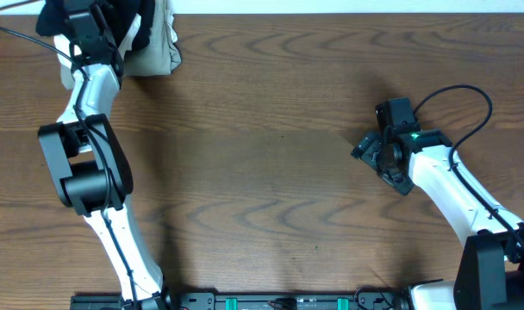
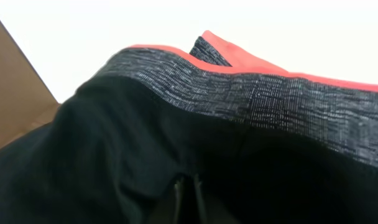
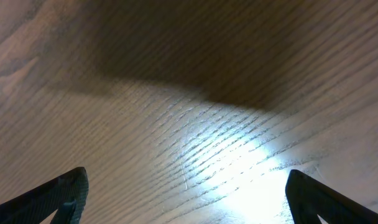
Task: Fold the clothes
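Note:
The clothes, a black garment [image 2: 114, 143] with a grey waistband [image 2: 270, 106] edged in red-orange [image 2: 239, 59], fill the left wrist view. In the overhead view the garment [image 1: 140, 19] is bunched at the table's far left corner. My left gripper [image 2: 187, 198] has its two fingers close together, pinched in the black fabric; overhead it [image 1: 102, 30] sits at that pile. My right gripper [image 3: 186, 199] is wide open and empty, just above bare wood; overhead it [image 1: 374, 162] is at the right of the table, far from the garment.
A khaki-olive folded garment [image 1: 159, 53] lies against the black one at the back left. The wooden table [image 1: 262, 172] spans the view; its far edge meets a white surface [image 1: 331, 5]. The arm bases stand at the front edge.

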You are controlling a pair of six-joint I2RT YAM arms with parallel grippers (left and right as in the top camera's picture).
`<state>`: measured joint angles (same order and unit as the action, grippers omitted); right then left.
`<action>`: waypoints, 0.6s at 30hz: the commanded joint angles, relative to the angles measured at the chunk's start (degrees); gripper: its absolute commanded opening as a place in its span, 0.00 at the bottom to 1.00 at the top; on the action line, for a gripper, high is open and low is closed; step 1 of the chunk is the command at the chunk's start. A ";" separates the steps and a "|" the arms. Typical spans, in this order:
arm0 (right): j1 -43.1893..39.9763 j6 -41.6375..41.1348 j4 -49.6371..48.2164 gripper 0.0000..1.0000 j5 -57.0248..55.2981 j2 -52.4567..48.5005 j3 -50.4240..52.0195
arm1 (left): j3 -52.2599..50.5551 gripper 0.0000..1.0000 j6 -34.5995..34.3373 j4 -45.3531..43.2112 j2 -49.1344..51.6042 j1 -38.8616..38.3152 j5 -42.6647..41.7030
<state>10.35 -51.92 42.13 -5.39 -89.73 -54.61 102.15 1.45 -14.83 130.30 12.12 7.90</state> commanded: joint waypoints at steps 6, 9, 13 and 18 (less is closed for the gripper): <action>0.07 1.95 0.02 0.99 0.92 -0.22 0.28 | 0.50 0.56 0.20 5.88 -16.96 -1.55 0.28; 0.07 5.33 -0.13 0.99 3.82 1.73 0.02 | 0.50 0.81 0.22 10.29 -23.61 -2.14 0.28; 0.17 6.71 2.03 0.99 4.11 7.72 -0.87 | 0.50 0.98 0.02 16.50 -31.71 -2.25 0.26; 0.17 9.44 4.31 0.99 3.91 20.85 -0.94 | 0.50 0.98 -7.61 27.43 -41.83 -2.25 0.20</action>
<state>10.35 -45.54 45.69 -1.50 -75.90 -54.57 102.17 -0.84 9.63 92.07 9.69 7.81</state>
